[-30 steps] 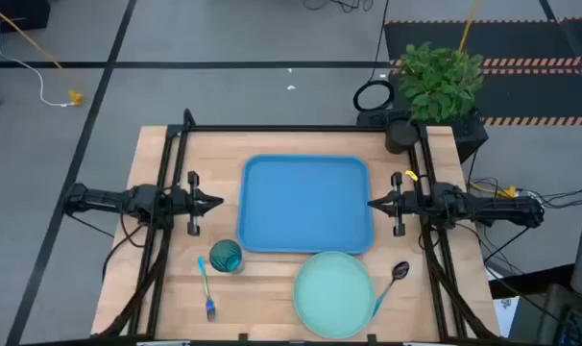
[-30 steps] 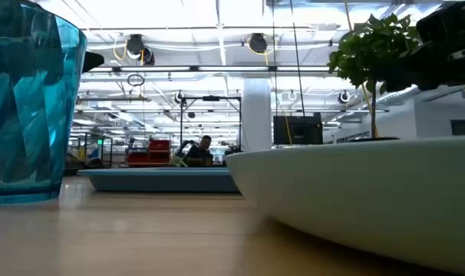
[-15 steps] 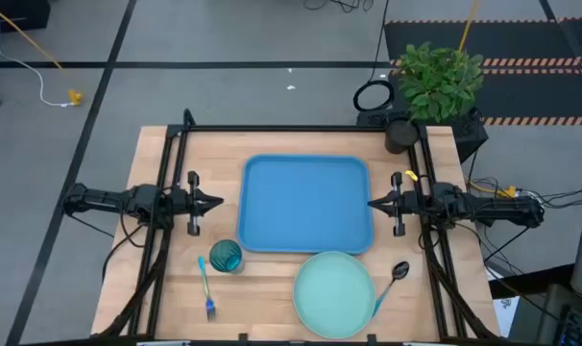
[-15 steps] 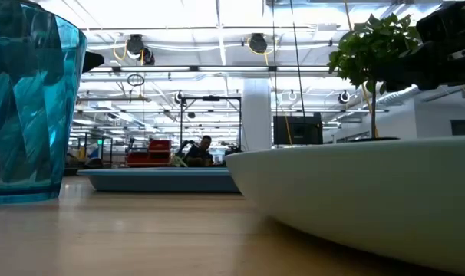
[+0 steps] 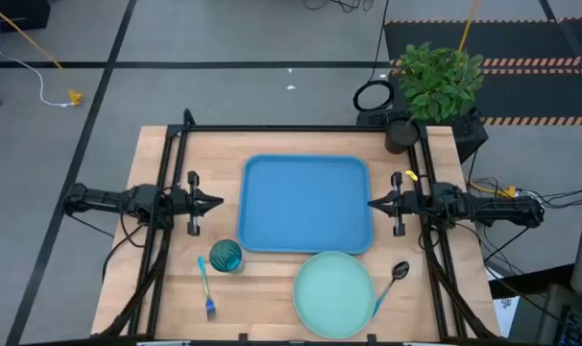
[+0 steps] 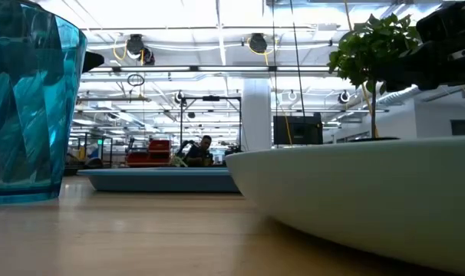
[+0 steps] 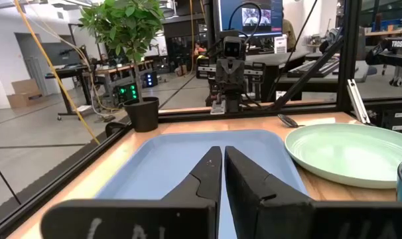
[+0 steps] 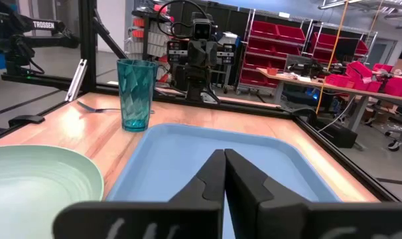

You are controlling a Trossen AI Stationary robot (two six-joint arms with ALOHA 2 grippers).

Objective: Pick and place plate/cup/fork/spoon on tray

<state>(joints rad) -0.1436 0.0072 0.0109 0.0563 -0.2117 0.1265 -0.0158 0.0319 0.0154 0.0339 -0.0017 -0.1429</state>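
- Tray (image 5: pixel 307 204): bare at table centre, smooth bright blue plastic, rounded corners, raised rim; nothing loaded, so judged to be the very start of the task.
- Plate (image 5: pixel 333 292): just past the tray's near edge, rim close against it; pale mint, glossy, wide and shallow.
- Cup (image 5: pixel 225 257): upright near the tray's near-left corner, apart from it; translucent teal, faceted walls.
- Fork (image 5: pixel 206 288): flat on the wood beside the cup, slim, light blue handle, tines toward the table's near edge.
- Spoon (image 5: pixel 391 284): beside the plate's right edge, handle at or under the rim, dark shiny bowl pointing away.
- Left gripper (image 5: pixel 217 203): parked left of the tray, fingers pressed together, holding nothing.
- Right gripper (image 5: pixel 374 203): mirrored on the right, likewise closed and empty.
- Next, probably: opening one gripper and descending on the nearest piece; thin plate rim and flat cutlery likely hardest to grip.
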